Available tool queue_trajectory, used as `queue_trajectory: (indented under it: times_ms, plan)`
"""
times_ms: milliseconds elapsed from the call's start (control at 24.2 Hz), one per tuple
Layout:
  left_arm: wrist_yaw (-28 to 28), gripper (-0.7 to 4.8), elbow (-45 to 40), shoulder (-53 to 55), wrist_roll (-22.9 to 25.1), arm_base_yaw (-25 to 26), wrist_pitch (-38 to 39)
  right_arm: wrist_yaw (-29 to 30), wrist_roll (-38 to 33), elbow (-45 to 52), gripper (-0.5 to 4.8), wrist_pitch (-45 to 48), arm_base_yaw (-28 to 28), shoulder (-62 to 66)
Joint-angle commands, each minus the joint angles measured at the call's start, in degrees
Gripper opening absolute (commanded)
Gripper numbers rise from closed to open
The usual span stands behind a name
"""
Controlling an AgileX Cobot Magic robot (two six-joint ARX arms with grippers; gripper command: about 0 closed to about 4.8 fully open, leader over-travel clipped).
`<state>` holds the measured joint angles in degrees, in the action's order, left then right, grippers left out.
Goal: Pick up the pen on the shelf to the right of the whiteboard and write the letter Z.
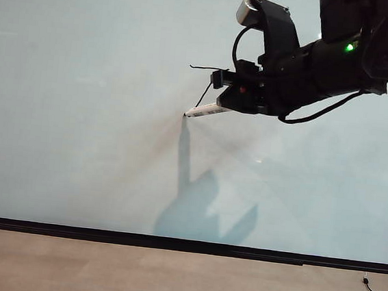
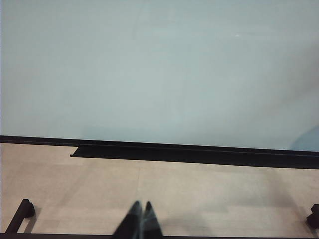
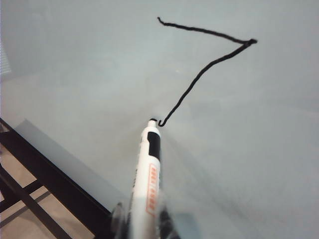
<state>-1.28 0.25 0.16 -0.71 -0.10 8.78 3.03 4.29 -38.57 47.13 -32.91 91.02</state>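
The whiteboard fills nearly the whole exterior view, a glossy pale grey-white plane with a thin black strip along its lower edge and bare tan table under that; it is smooth enough to carry my arm's soft shadow in the lower middle of the frame. My right gripper reaches in from the upper right, clenched on the pen, whose tip meets the board just left of centre. In the right wrist view the pen is a slim white plastic barrel with a black collar, an orange label and a fine dark tip, sitting at the foot of the diagonal. The letter Z is two thirds drawn as I judge it: a slightly wobbly top bar and the slanted stroke, both thin and black, with the bottom bar missing. To finish well I should keep light, even pressure so the tip neither skips nor drags on the slick surface, and run level toward the right of the exterior frame until under the top bar's right-hand end. My left gripper rests low at the bottom of its own view over the table, fingertips together and grasping nothing.
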Motion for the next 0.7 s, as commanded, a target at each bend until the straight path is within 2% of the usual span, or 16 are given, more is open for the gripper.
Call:
queue_trajectory:
  times_ms: [41,702]
  plan:
    - [0.0,-0.05,0.1,0.0,0.3,0.0,-0.7,0.1,-0.2,-0.4,-0.09,0.8,0.0,-0.2]
    - [0.0,-0.04,0.1,0.0,0.3,0.0,-0.7,-6.2,-0.4,0.5,-0.09,-1.7,0.0,-2.8]
